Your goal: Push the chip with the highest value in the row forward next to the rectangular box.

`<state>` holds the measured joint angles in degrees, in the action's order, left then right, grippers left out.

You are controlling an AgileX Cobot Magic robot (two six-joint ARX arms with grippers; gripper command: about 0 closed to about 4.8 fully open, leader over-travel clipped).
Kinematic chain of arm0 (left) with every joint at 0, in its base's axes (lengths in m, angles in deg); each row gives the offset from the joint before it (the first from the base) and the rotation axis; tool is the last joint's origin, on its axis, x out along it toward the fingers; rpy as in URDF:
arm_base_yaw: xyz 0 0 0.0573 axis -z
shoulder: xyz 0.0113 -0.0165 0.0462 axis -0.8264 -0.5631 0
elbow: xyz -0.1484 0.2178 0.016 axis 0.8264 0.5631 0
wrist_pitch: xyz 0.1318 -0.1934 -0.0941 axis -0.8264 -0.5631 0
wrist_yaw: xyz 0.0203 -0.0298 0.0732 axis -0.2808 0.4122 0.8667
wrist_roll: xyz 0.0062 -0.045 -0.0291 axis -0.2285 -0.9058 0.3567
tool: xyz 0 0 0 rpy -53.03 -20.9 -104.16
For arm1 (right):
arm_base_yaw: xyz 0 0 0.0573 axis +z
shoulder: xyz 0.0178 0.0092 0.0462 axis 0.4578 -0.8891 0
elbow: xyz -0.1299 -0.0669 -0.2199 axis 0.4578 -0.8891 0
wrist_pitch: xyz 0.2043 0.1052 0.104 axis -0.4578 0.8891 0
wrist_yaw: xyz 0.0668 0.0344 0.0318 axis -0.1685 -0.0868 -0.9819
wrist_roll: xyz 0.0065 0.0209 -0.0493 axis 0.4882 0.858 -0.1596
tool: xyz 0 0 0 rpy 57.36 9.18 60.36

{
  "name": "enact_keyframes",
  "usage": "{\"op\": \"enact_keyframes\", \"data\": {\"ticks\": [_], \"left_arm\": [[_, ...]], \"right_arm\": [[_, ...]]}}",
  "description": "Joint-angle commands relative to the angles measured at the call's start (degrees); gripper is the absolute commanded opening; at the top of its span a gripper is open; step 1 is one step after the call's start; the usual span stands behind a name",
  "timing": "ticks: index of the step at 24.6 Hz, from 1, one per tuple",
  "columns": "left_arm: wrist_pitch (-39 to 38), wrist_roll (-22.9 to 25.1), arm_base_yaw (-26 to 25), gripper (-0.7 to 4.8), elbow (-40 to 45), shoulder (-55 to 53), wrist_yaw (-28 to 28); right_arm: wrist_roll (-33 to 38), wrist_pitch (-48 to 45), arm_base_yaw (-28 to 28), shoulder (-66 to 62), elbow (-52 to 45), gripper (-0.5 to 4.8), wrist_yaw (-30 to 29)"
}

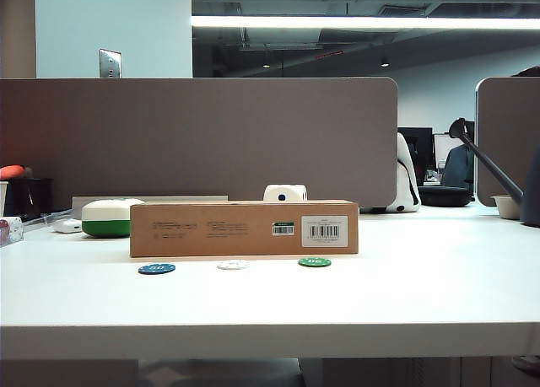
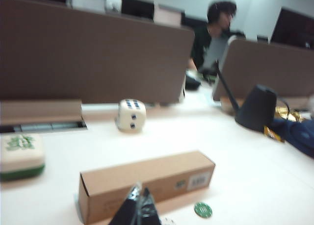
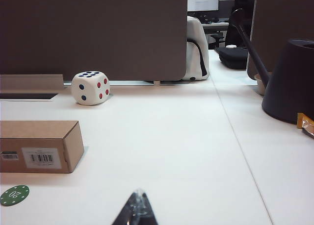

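Chip (image 1: 157,269) of highest value: blue, marked with a pale 50, lying flat on table (image 1: 422,294) at left end of row (image 1: 234,266), just short of rectangular box (image 1: 245,228) and not yet touching it. Alongside, white chip (image 1: 233,265) with number unreadable, then green chip (image 1: 315,262) marked 20. Behind box, die (image 1: 285,193) and rounded white-and-green case (image 1: 110,217), both well apart from row.

Left pincer (image 2: 139,205): fingers drawn together to a point, nothing held, poised on near side of box; blue chip itself out of its wrist view. Right pincer (image 3: 137,205): likewise closed to a point and empty, well above bare table, beyond box's barcode end.

Handling, as judged: light, rigid, thin disc, likely to slide readily on smooth table and too low for easy pinching. Better treated as a push than a grasp, with closed tips set against near rim, low and centred. Off-centre contact liable to spin or skid disc sideways toward white chip; excess downward pressure liable to flip an edge.
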<state>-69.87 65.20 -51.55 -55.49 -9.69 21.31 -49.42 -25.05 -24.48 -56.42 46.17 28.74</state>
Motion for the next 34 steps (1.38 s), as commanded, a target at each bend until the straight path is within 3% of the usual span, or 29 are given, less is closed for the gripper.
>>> {"op": "enact_keyframes", "data": {"ticks": [1,5,8,11,12,14,24,29,34], "left_arm": [[-0.07,0.07,0.11,-0.05,-4.44,-11.19,-1.77],[-0.37,1.70,1.38,-0.05,-8.57,-27.39,-1.79],[0.42,6.62,5.20,-0.05,-10.01,-38.51,0.44],[1.20,9.35,9.07,-0.05,-10.69,-45.35,8.15],[1.40,10.62,12.20,-0.05,-11.13,-49.11,13.92],[1.57,11.41,15.78,-0.05,-11.54,-52.83,20.06],[4.50,12.83,19.76,-0.05,-11.58,-54.07,23.04],[2.71,14.03,19.65,-0.05,-11.58,-54.07,29.42],[4.55,14.08,19.65,-0.05,-11.58,-53.96,32.24]], "right_arm": [[0.59,-0.50,-0.02,0.11,-0.26,-0.05,-0.35],[6.47,-0.55,-0.02,0.11,-0.26,-0.05,-0.37],[7.48,-0.50,0.00,0.11,-0.26,-0.05,-0.66],[7.50,-0.52,0.00,0.11,-0.26,-0.05,-2.58],[8.61,-0.59,-0.04,0.11,-0.26,-0.05,-4.72],[9.07,-0.61,-0.02,0.11,-0.26,-0.05,-8.24],[11.02,-3.39,0.02,0.11,-0.26,-0.04,-21.16],[18.97,-10.10,0.02,0.09,0.98,-0.05,-31.52],[19.04,-5.09,0.04,-0.17,6.49,-0.05,-33.77]]}}
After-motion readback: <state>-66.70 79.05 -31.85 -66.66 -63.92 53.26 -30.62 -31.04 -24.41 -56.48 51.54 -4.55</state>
